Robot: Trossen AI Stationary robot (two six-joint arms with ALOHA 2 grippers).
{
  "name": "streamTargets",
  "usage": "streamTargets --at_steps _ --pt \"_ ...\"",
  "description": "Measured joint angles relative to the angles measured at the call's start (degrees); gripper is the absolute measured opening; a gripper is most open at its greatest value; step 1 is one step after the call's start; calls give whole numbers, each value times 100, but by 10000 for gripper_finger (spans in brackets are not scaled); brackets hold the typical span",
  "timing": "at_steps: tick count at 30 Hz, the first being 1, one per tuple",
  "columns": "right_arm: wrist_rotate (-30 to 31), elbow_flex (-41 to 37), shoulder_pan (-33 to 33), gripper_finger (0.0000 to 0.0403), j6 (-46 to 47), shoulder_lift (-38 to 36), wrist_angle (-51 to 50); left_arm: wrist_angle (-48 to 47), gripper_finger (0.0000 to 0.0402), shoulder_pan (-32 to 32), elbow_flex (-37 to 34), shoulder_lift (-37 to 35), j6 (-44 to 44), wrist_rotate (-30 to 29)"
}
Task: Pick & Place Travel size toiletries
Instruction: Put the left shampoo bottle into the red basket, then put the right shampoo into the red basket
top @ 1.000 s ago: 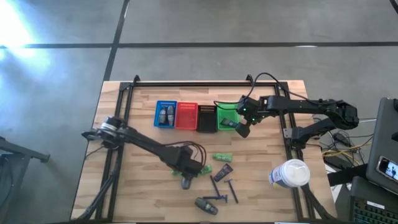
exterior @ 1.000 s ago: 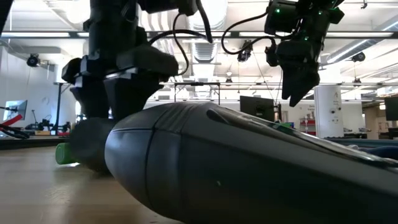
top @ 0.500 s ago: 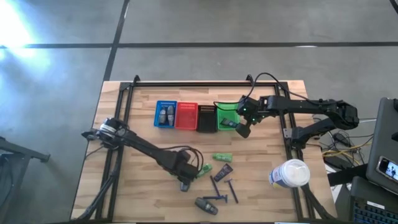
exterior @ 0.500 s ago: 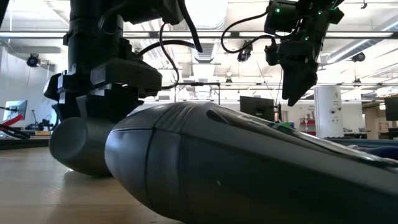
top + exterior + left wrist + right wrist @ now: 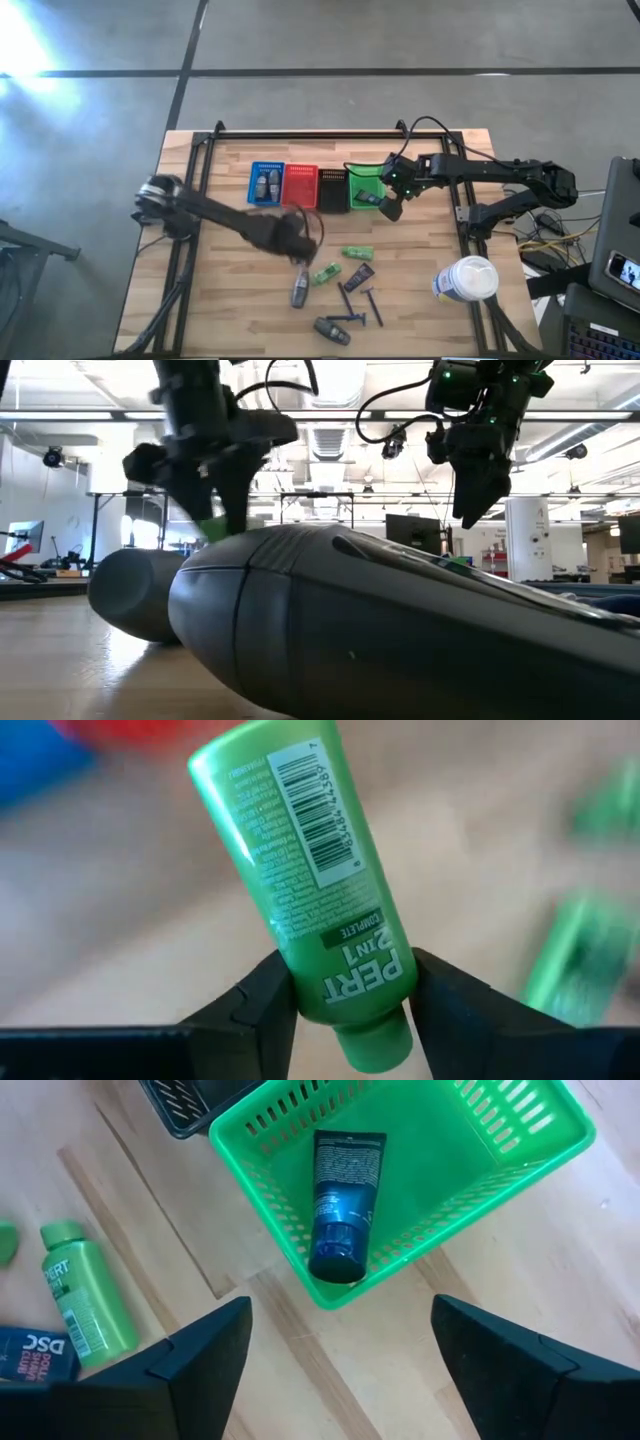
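- Green tube [image 5: 300, 885], light, soft plastic, likely slick: clamped near its cap end in the left pincer [image 5: 345, 985], above the desk [image 5: 200, 300] centre.
- Right pincer [image 5: 340, 1355] gapes empty beside the green basket [image 5: 520, 1155], which holds a black tube [image 5: 340, 1205].

Bright green tube [image 5: 305, 890] w/ white barcode patch, dark print, white "PERT 2IN1" lettering, betw. black fingers [image 5: 258, 1000]. Green mesh basket [image 5: 520, 1165] w/ black-and-blue tube [image 5: 342, 1200]. Baskets blue [image 5: 266, 184], red [image 5: 299, 186], black [image 5: 331, 189]. Tub [image 5: 467, 279] white. Table [image 5: 215, 310] light wood.
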Motion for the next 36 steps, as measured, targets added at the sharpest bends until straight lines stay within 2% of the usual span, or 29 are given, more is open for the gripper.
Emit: streamTargets --at_steps 3,6,10,15,22,29,36 --pt "0 0 0 303 115 0 12 60 170 590 -93 -409 -71 -656" --pt "0 0 -1 310 188 0 12 423 170 1252 -284 -652 317 -810" --pt "-10 0 22 324 157 0 10 1021 170 2097 -425 -603 1210 -350" --pt "-46 0 268 343 -123 0 10 1466 184 2649 -655 -394 1808 345" --pt "-236 -1 1010 356 -462 52 297 1544 239 2745 -697 -357 1992 547" --pt "-302 -37 1805 342 -449 210 939 1535 274 2664 -697 -444 2243 836" --pt "-155 -44 2648 329 -330 927 1528 1465 275 1861 -697 -1242 3626 866"
